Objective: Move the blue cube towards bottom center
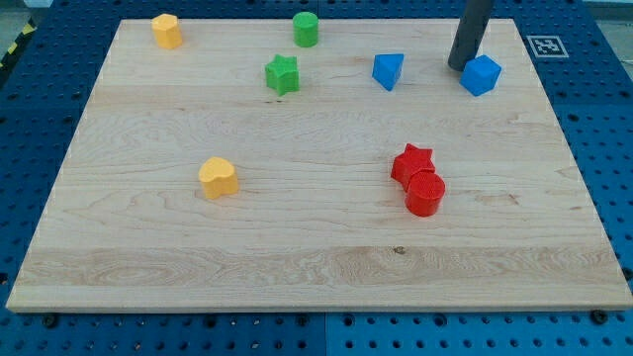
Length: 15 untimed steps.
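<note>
The blue cube (481, 75) sits near the view's top right on the wooden board (297, 237). My tip (459, 66) rests on the board just left of the cube, close to or touching its upper left side. The dark rod rises from there out of the view's top. A second blue block (388, 70), wedge-like in shape, lies to the left of my tip.
A red star (411, 163) and a red cylinder (425, 193) touch each other right of centre. A green star (282, 74) and a green cylinder (306, 29) are at top centre. A yellow block (167, 31) is top left, a yellow heart (218, 178) left of centre.
</note>
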Each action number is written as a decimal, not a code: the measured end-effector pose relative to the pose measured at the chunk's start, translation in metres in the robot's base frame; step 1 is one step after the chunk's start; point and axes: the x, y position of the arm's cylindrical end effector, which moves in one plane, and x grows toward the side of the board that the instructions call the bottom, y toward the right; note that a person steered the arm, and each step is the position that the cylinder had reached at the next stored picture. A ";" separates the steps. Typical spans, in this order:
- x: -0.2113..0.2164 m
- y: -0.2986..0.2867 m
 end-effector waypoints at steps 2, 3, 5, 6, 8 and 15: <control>-0.011 0.000; -0.011 0.007; 0.009 0.015; 0.032 0.018; 0.051 0.055; 0.194 0.003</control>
